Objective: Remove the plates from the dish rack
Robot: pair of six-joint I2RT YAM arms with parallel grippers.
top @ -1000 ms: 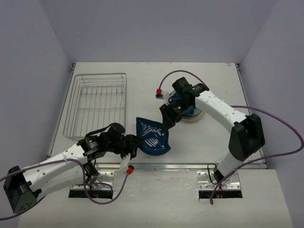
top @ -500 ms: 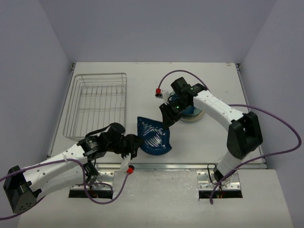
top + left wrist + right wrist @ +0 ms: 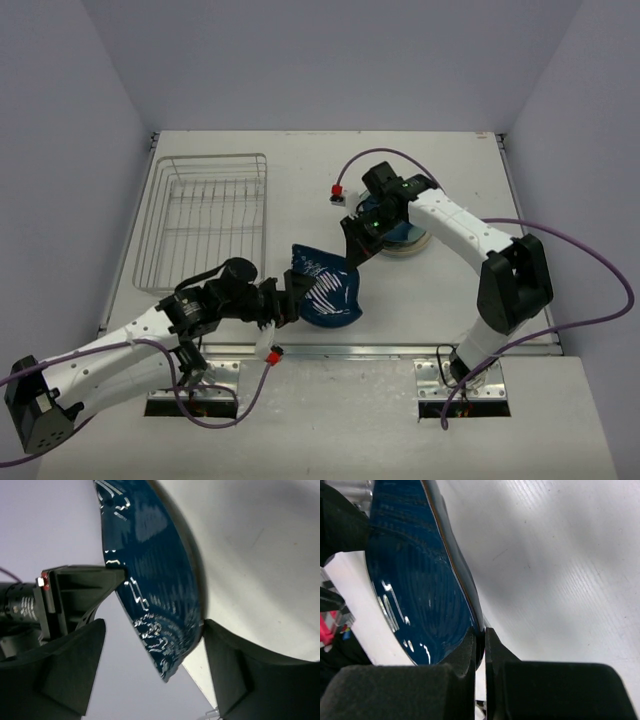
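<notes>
A dark navy plate (image 3: 325, 290) with pale markings stands tilted on edge near the table's front middle. My right gripper (image 3: 352, 255) is shut on its upper right rim; in the right wrist view the fingertips (image 3: 483, 640) pinch the thin edge of the plate (image 3: 420, 580). My left gripper (image 3: 290, 300) is open at the plate's lower left. In the left wrist view its jaws (image 3: 155, 625) stand wide on either side of the plate (image 3: 150, 570), the right one near or against it. The dish rack (image 3: 213, 157) at back left holds nothing. A stack of plates (image 3: 408, 240) lies under the right arm, mostly hidden.
The right arm's wrist camera, white with a red top (image 3: 337, 196), is mounted on the arm, joined to a purple cable (image 3: 385, 153). The table's front edge is a metal rail (image 3: 380, 350) just below the navy plate. Grey walls close in the left, back and right sides.
The left gripper has opened and let go of the navy plate. The right gripper has closed fully on the plate's rim. The plate has tipped slightly.
</notes>
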